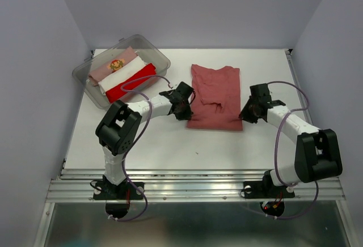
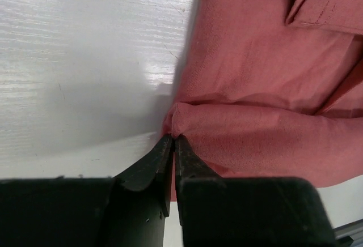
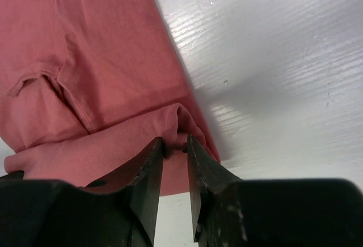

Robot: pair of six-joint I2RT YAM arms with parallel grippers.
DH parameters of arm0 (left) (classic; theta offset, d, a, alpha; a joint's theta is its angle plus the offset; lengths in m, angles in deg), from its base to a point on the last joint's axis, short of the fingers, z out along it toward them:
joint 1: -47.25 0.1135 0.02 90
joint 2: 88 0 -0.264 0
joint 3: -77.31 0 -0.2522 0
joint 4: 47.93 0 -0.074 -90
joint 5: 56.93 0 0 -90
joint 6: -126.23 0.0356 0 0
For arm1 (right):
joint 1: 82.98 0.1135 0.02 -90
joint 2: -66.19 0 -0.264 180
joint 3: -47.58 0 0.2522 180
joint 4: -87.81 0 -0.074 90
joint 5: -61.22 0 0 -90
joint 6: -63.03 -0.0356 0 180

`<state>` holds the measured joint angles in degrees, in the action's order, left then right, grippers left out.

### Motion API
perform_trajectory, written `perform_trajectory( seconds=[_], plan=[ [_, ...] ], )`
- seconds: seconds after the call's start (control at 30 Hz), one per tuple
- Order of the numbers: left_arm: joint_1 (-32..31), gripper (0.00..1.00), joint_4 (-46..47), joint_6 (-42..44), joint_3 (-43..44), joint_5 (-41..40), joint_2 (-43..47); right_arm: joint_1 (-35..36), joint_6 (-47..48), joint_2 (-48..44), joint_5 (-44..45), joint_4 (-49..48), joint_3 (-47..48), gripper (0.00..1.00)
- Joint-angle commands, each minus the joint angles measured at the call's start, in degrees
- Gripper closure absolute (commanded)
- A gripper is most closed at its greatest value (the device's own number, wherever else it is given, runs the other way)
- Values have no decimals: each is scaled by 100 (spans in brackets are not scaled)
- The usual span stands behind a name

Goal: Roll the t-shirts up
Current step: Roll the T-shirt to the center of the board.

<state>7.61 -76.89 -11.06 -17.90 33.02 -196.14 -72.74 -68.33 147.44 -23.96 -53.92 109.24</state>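
A large brick-red t-shirt (image 1: 214, 97) lies partly folded on the white table, its near edge doubled over. My left gripper (image 1: 185, 109) is at the shirt's near-left corner. In the left wrist view the left gripper (image 2: 173, 138) is all but shut, with a peak of the red cloth (image 2: 266, 88) pinched at its tips. My right gripper (image 1: 246, 113) is at the near-right corner. The right wrist view shows the right gripper (image 3: 176, 140) with its jaws parted and a fold of the shirt (image 3: 85, 60) sitting loosely between the tips. Pale pink (image 1: 116, 64), white (image 1: 123, 73) and bright red (image 1: 133, 82) rolled t-shirts lie in the tub.
A clear plastic tub (image 1: 160, 56) stands at the back left of the table, holding the three rolled bundles. Grey walls close in the left, right and back. A metal rail (image 1: 193, 182) runs along the near edge by the arm bases.
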Motion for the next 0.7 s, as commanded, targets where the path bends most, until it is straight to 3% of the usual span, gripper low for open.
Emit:
perform_trajectory(
  seconds=[0.0, 0.13, 0.3, 0.33, 0.43, 0.67],
  plan=[
    [53, 75, -167, 150, 166, -319, 187, 13, 128, -126, 221, -254, 255, 67],
    [44, 70, -448, 158, 263, -723, 556, 13, 233, -478, 98, -237, 246, 60],
    [-17, 69, -800, 167, 377, -1399, 1197, 13, 348, -1146, -375, -193, 150, 60],
    [-44, 71, -826, 176, 377, -1453, 1268, 13, 348, -1199, -429, -201, 123, 65],
    [-245, 98, -844, 272, 447, -1498, 1383, 66, 287, -1305, -429, -149, 0, 75],
    [-764, 100, -574, 316, 614, -1112, 1006, 259, 278, -1218, -842, -350, -290, 96]
  ],
)
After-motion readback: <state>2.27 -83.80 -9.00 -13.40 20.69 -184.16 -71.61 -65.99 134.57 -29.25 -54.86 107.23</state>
